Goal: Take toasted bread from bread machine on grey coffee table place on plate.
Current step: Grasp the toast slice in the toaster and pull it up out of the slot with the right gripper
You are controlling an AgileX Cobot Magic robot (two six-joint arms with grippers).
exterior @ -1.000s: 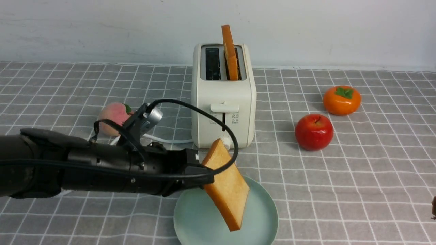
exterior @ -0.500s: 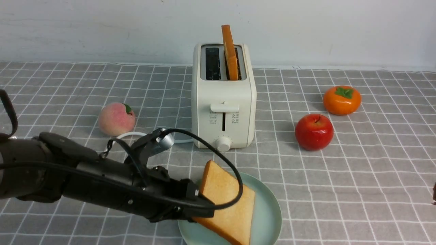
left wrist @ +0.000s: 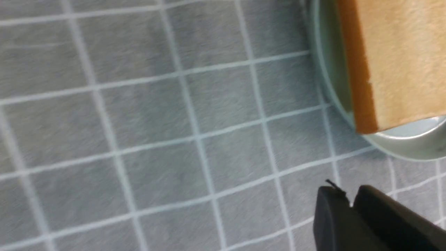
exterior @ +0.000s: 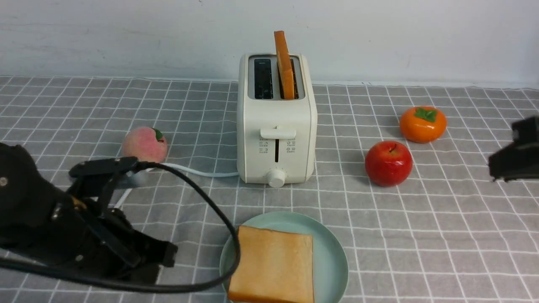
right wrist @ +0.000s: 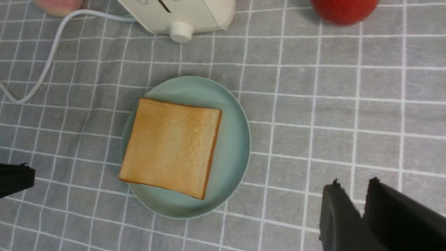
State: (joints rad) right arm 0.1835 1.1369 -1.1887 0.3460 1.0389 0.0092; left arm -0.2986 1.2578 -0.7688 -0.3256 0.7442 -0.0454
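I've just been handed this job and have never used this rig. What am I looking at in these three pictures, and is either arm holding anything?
It is a robot with two arms, each ending in a two-finger gripper. The wide picture looks forward from between the arms. The other two come from cameras on the wrists.

On the grey checked table are a white toaster, a peach, a red apple and an orange persimmon. One slice of toast lies flat on the green plate. A second slice stands in the toaster's right slot.

The left gripper, beside the plate, is nearly shut and the right gripper is partly open; both hold nothing.
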